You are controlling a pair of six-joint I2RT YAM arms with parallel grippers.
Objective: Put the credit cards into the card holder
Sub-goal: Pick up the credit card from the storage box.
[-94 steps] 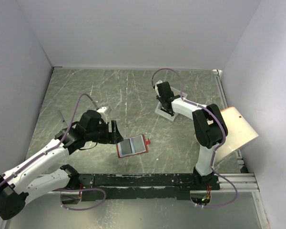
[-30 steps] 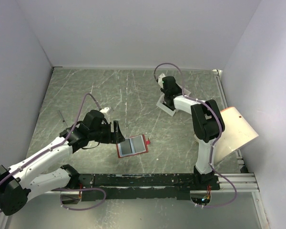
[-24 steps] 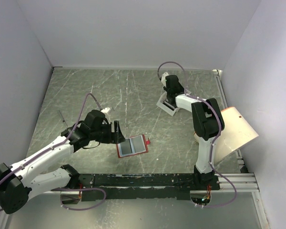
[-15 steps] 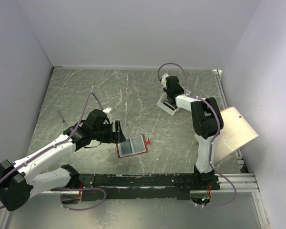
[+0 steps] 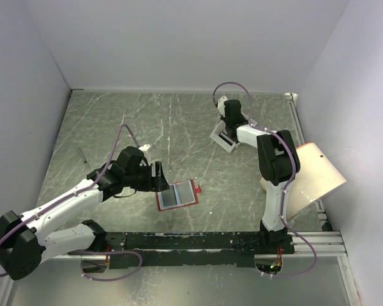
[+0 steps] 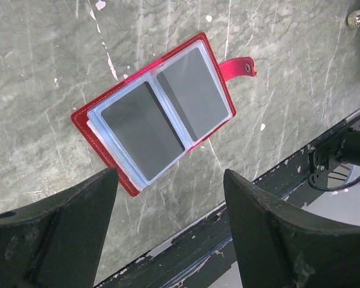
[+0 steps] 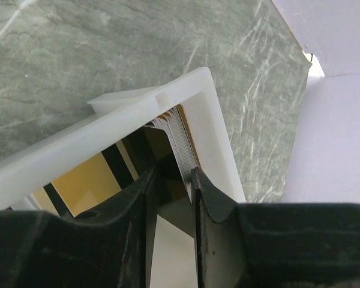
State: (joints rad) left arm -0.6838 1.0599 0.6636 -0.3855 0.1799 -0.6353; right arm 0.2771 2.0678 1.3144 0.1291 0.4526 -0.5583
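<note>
Cards (image 7: 177, 141) in box (image 7: 138, 113) (wrist view only)

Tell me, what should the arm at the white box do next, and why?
Probably pinch one card with the right pincer and lift it out: its fingers straddle the credit cards in the white box, while the card holder lies open by the left pincer.

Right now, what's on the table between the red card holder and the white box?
Nothing; top view shows bare table between card holder and white box.
</note>
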